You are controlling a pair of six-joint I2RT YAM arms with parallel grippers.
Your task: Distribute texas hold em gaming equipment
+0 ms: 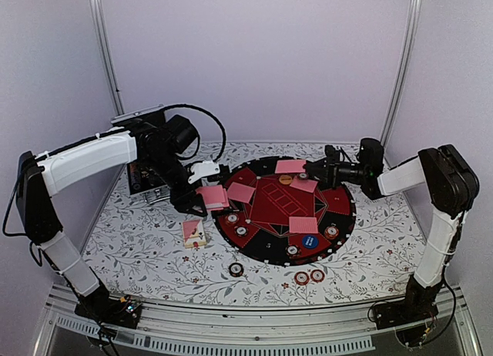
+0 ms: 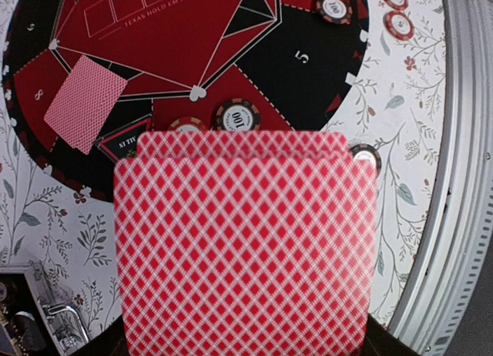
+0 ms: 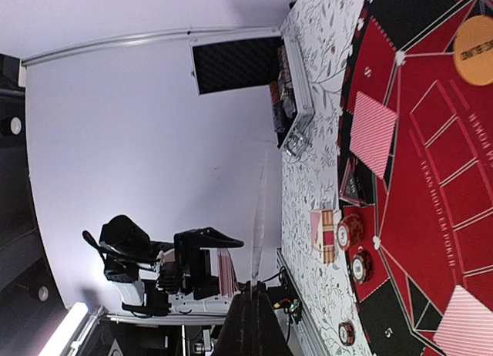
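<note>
My left gripper (image 1: 202, 198) is shut on a stack of pink-backed cards (image 1: 213, 196) at the left rim of the round red-and-black poker mat (image 1: 266, 204); the stack (image 2: 246, 240) fills the left wrist view and hides the fingers. My right gripper (image 1: 310, 175) is shut on a single card (image 1: 303, 185), held flat over the mat and seen edge-on in the right wrist view (image 3: 259, 217). Other cards lie on the mat (image 1: 290, 166) (image 1: 241, 192) (image 1: 303, 224). The blue button (image 1: 310, 240) and orange button (image 1: 286, 180) lie on the mat, with chips (image 1: 233, 218) (image 1: 331, 232).
Three chips lie off the mat near the front (image 1: 236, 269) (image 1: 301, 278) (image 1: 316, 275). A card box (image 1: 193, 233) lies left of the mat. The open black case (image 1: 145, 175) stands at the back left, behind my left arm. A metal rail (image 1: 254, 314) runs along the front edge.
</note>
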